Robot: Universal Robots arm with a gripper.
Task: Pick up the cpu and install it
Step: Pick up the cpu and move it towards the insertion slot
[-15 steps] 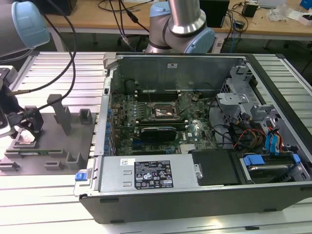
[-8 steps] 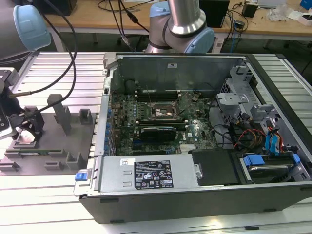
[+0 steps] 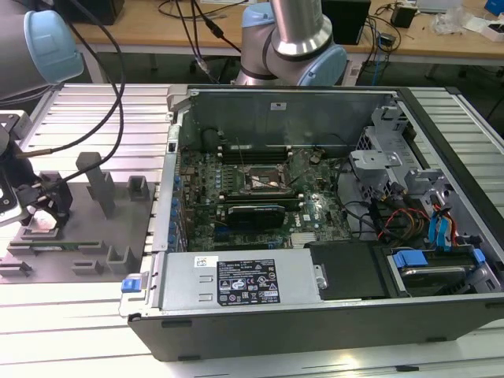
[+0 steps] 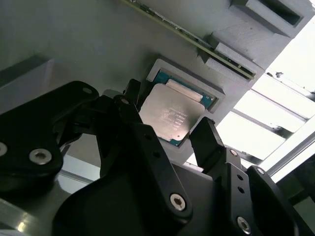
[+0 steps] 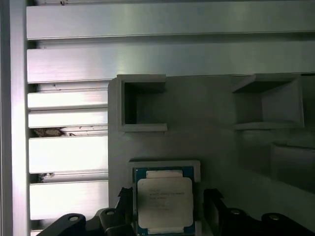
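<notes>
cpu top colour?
The cpu is silvery grey with a teal border; second wrist view shows it best.

The arm [image 3: 24, 47] is coming down from the upper left of the exterior view, holding the gripper [image 3: 38, 211] low at the left edge, fingers [image 4: 209, 142] spread apart.

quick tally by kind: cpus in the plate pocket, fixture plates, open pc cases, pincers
cpu in the plate pocket: 1
grey fixture plate: 1
open pc case: 1
pincer, open astride the cpu: 1
total: 4
</notes>
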